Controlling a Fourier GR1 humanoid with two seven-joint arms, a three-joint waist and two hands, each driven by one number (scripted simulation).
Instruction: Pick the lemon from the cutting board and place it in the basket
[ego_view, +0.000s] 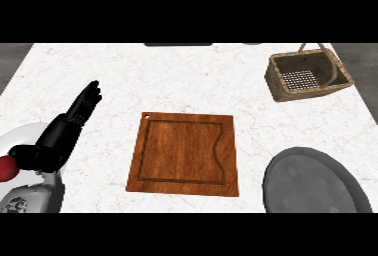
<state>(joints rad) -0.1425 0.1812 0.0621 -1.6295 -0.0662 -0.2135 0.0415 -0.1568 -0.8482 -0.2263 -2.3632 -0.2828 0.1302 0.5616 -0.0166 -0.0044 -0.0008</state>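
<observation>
White marble with faint veining covers the table (184, 75), which fills most of the view. At the left, the left hand (80, 111) lies over the table with its fingers straight and pressed together, pointing toward the far side and holding nothing. Right of it, near the middle, a brown wooden cutting board (184, 155) lies flat, its top bare; no lemon shows on it or elsewhere. Further right, at the near edge, sits a dark grey round plate (314, 182). At the far right stands a woven basket (279, 82), well apart from the board.
</observation>
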